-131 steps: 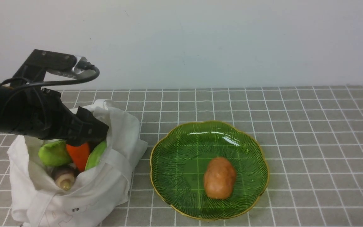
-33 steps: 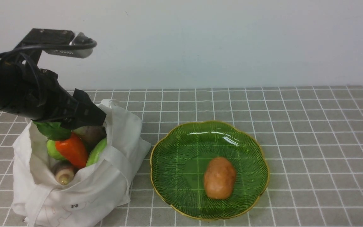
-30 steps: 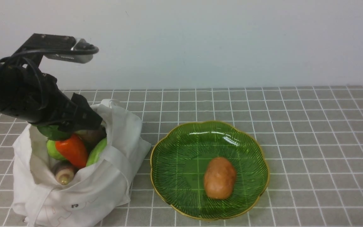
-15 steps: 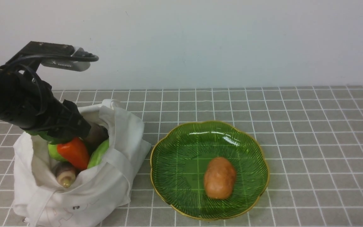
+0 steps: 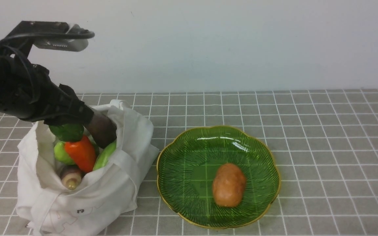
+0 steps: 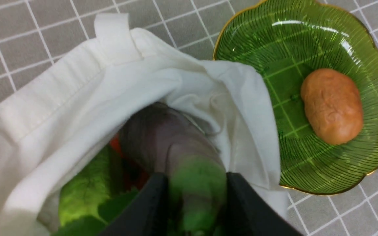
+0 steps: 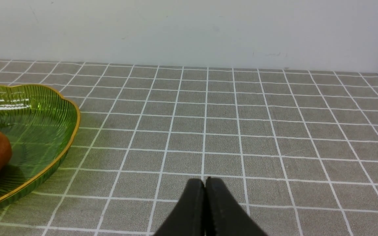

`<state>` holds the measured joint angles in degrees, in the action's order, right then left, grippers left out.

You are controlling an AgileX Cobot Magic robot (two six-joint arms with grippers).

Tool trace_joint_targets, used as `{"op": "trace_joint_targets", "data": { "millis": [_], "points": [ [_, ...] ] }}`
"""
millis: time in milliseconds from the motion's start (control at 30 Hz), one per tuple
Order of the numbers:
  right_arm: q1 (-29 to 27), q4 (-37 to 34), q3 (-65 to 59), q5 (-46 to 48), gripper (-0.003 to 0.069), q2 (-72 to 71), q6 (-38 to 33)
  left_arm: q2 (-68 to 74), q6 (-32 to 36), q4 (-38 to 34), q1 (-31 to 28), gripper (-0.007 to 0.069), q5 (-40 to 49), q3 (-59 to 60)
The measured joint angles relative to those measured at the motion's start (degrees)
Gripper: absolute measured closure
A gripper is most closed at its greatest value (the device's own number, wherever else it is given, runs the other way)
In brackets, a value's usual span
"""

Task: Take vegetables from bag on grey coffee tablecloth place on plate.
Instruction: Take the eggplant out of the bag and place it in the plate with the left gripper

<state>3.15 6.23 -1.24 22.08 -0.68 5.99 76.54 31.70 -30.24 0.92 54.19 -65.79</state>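
Front view: left gripper [image 5: 84, 115] clamps the eggplant [image 5: 103, 130] by its stem end at the bag [image 5: 110, 190] mouth. Its long axis slants, purple tip toward 4 o'clock; plate [image 5: 182, 147] at the bag's 3 o'clock. Left wrist view: jaws pinch the green stem, body running away into the bag. Right wrist view: right gripper [image 7: 205, 184] closed, empty, over the tablecloth [image 7: 274, 131].

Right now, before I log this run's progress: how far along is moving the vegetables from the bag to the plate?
Done: one brown potato lies on the plate. In hand: the left gripper is shut on the green stem end of the eggplant, whose body reaches down into the bag. Left: that eggplant, plus the carrot, light-green pieces and root in the bag.
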Motion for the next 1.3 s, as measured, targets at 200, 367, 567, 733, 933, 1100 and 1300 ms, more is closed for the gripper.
{"op": "trace_joint_targets", "data": {
  "millis": [200, 367, 567, 733, 933, 1100, 1300],
  "points": [
    [0.0, 0.0, 0.0, 0.0, 0.0673, 0.0, 0.0, -4.6, 0.3, 0.0, 0.0, 0.0427, 0.1, 0.0],
    [0.0, 0.0, 0.0, 0.0, 0.0673, 0.0, 0.0, -10.0, 0.3, -0.1, 0.0, 0.0427, 0.1, 0.0],
    [0.0, 0.0, 0.0, 0.0, 0.0673, 0.0, 0.0, -17.4, 0.5, -8.4, 0.0, 0.0427, 0.7, -0.1],
    [0.0, 0.0, 0.0, 0.0, 0.0673, 0.0, 0.0, -19.3, 7.1, -20.5, 0.0, 0.0427, 5.8, -0.4],
    [0.0, 0.0, 0.0, 0.0, 0.0673, 0.0, 0.0, -16.5, 10.2, -22.0, 0.9, 0.0427, 8.7, 4.5],
    [0.0, 0.0, 0.0, 0.0, 0.0673, 0.0, 0.0, -14.4, 12.8, -20.9, 7.0, 0.0427, 4.8, 9.3],
    [0.0, 0.0, 0.0, 0.0, 0.0673, 0.0, 0.0, -10.0, 12.4, -17.8, 17.7, 0.0427, -8.8, 9.9]
  ]
}}
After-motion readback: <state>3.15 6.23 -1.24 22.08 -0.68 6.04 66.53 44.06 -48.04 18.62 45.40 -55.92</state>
